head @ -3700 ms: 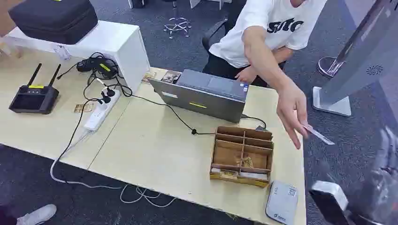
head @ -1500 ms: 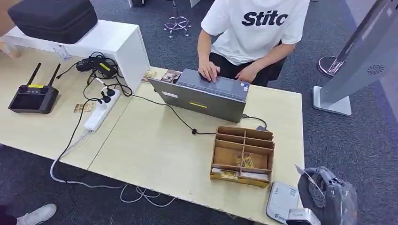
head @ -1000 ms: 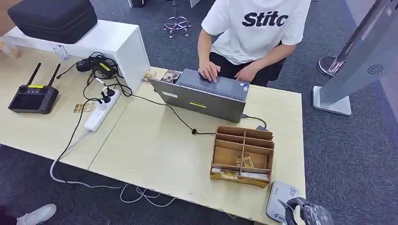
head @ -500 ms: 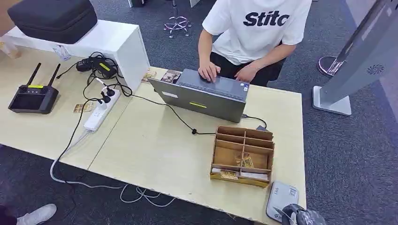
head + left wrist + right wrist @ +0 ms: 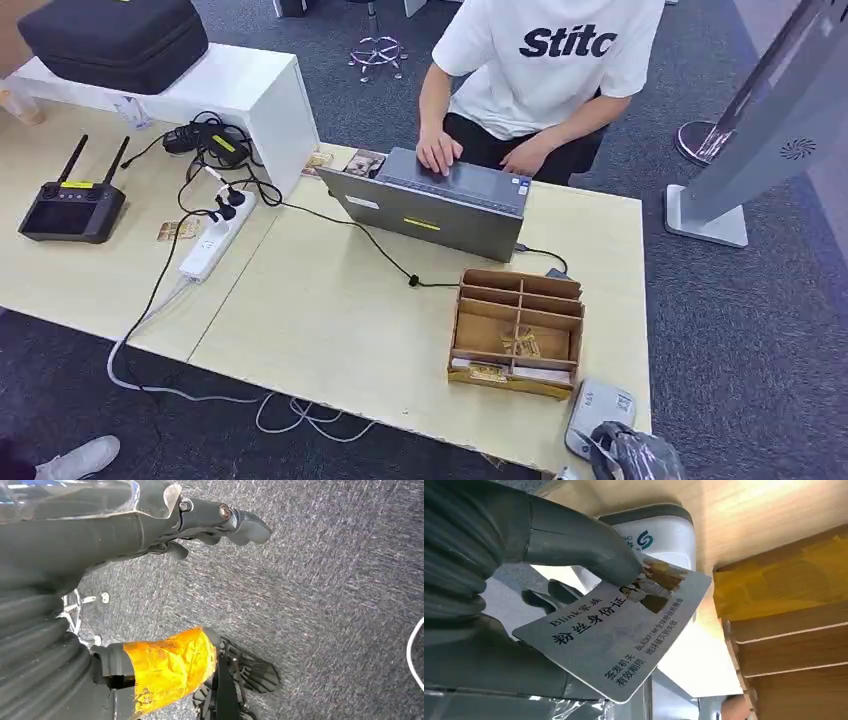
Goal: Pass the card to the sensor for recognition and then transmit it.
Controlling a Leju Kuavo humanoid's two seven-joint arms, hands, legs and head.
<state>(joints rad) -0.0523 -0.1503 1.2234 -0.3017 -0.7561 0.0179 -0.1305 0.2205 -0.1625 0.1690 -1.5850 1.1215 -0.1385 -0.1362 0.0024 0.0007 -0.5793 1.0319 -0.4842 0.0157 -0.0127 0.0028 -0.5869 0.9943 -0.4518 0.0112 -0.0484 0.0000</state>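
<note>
One card [image 5: 624,635] sits pinched under my thumb in my right hand [image 5: 632,455], held just above the white sensor [image 5: 598,417] at the tabletop's [image 5: 330,310] near corner. My left hand [image 5: 150,525] hangs over the carpet, fingers [image 5: 245,525] loosely apart, holding nothing. I judge the recognition step is in hand; next I should lay the card flat over the reader. Beside it stands a wooden tray [image 5: 517,332]; farther off, a person [image 5: 540,70] types at a laptop [image 5: 435,200].

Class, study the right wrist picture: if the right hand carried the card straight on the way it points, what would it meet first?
Most likely the white card reader just beyond the card held by the right hand; the wooden organizer sits beside that line. Depth is unclear.
</note>
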